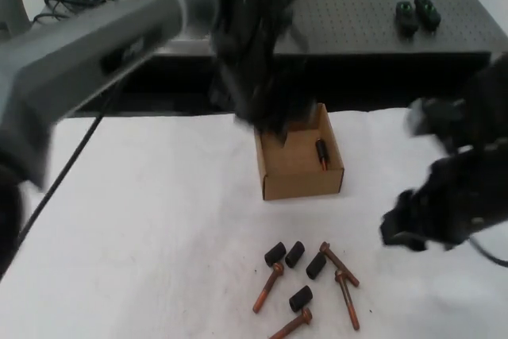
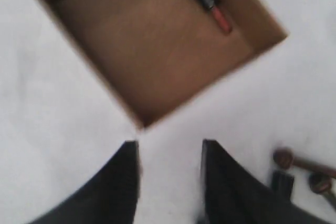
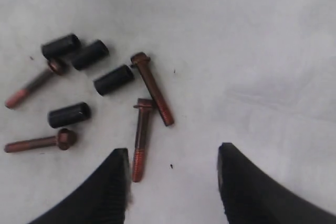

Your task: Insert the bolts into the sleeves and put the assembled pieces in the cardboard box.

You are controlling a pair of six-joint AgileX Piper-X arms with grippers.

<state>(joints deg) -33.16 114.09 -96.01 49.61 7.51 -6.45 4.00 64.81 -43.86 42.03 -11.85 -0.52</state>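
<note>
Box (image 1: 302,182): one assembled piece (image 1: 321,153) inside. Near it, four loose bolts (image 3: 152,87), four sleeves (image 3: 113,80). Above box, left gripper (image 2: 170,182); above bolts, right gripper (image 3: 173,182); both spread apart, holding nothing. Next, likely: grasp bolt and sleeve

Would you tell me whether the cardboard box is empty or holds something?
Not empty: the cardboard box holds one assembled piece, lying near one wall; its remaining floor is bare.

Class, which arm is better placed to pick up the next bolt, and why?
Right: the right gripper, open, hangs near the loose bolts; the left gripper is at the cardboard box.
</note>
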